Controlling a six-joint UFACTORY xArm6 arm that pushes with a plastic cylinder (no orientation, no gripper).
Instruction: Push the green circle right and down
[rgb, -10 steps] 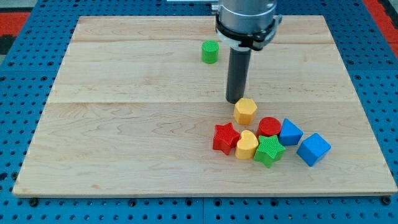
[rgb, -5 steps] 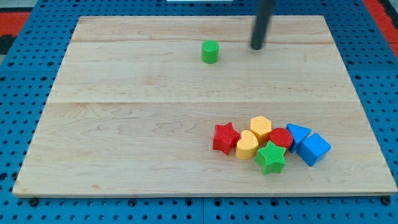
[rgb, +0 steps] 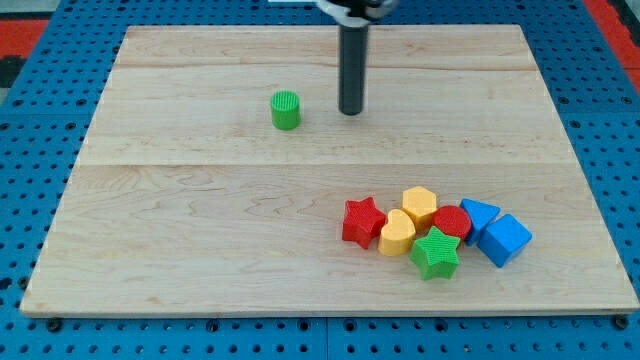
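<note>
My tip (rgb: 350, 112), just a bare rod, sits right of the green circle (rgb: 286, 110) — pushing from this side risks sending it left, away from target.

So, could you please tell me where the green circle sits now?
The green circle sits alone on the board's upper half, left of centre, with my tip just to its right, not touching.

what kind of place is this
Probably a robotics lab bench: a wooden board lies on a blue perforated base, my tip rests right of the green circle, and small coloured blocks cluster at lower right.
</note>
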